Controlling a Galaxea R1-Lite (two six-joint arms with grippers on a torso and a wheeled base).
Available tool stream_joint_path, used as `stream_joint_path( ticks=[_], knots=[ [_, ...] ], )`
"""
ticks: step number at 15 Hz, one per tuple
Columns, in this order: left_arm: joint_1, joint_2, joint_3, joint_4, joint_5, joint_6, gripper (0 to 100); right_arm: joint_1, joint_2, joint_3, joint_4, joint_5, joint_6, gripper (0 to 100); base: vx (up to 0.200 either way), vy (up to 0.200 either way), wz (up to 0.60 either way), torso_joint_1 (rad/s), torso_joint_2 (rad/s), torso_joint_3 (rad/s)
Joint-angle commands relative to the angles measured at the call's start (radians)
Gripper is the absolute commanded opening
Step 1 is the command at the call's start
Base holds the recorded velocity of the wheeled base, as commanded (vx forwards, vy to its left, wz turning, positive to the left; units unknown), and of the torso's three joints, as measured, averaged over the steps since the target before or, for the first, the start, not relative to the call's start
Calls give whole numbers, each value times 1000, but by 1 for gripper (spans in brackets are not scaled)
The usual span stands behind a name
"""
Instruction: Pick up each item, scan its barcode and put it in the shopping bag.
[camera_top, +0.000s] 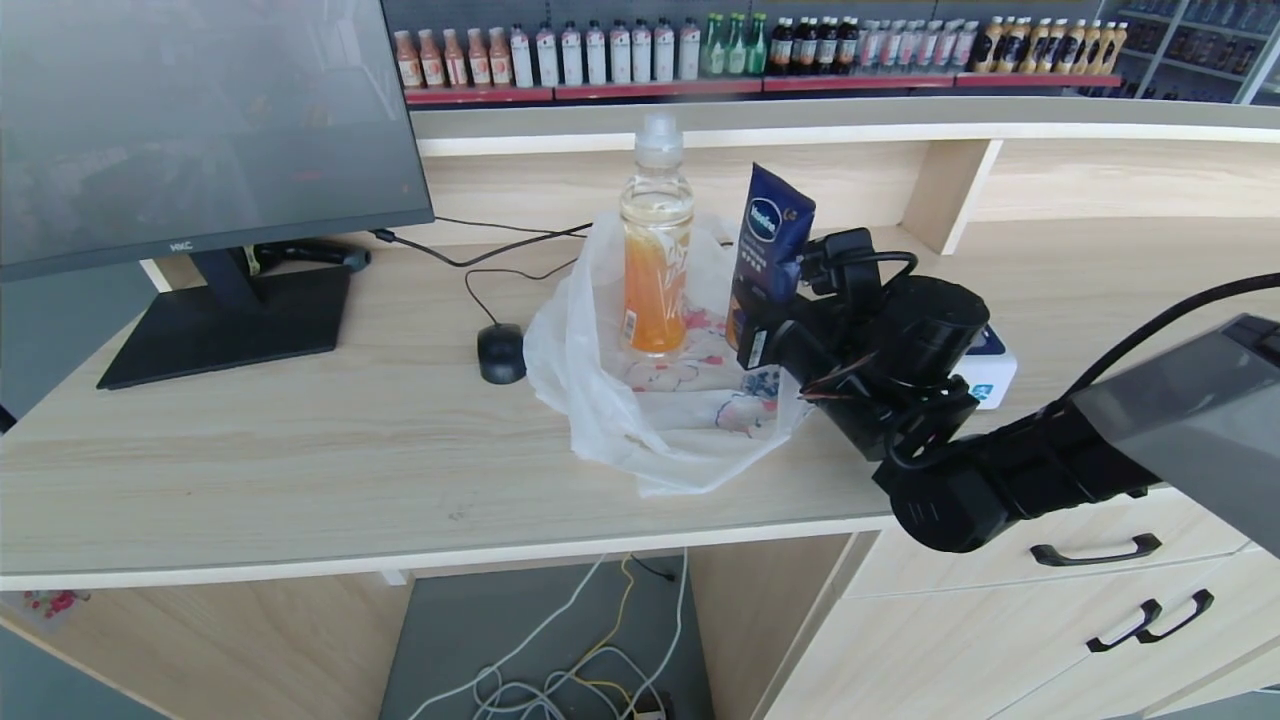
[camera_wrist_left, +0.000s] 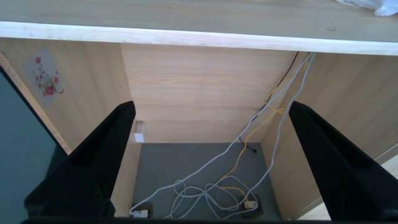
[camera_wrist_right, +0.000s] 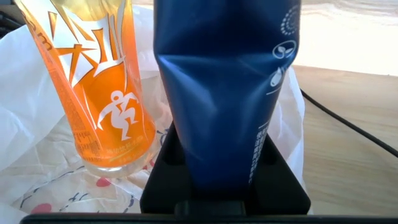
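A dark blue tube (camera_top: 772, 246) stands upright over the right side of the white plastic shopping bag (camera_top: 600, 400) on the counter, with my right gripper (camera_top: 762, 340) shut on its lower end. In the right wrist view the blue tube (camera_wrist_right: 227, 93) is pinched between the black fingers (camera_wrist_right: 163, 163). An orange drink bottle (camera_top: 655, 250) with a clear cap stands upright on the bag, just left of the tube; the same bottle (camera_wrist_right: 99, 93) is close beside it. My left gripper (camera_wrist_left: 211, 162) is held open in front of the counter's front edge, at about the height of its top, holding nothing.
A monitor (camera_top: 190, 130) on a black stand sits at the counter's left, with a black mouse (camera_top: 501, 352) and its cable beside the bag. A white box (camera_top: 990, 370) lies behind my right arm. Loose cables (camera_wrist_left: 217, 186) lie under the counter. Drawers (camera_top: 1100, 560) are at the lower right.
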Motion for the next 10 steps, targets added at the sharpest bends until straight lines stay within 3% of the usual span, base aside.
stream_joint_path(
  ticks=[1,10],
  knots=[
    [0,0,0,0,0,0,100,1,15,0,6,1,-1,0,0,0,0,0,0,0],
    [0,0,0,0,0,0,100,1,15,1,4,1,1,0,0,0,0,0,0,0]
  ],
)
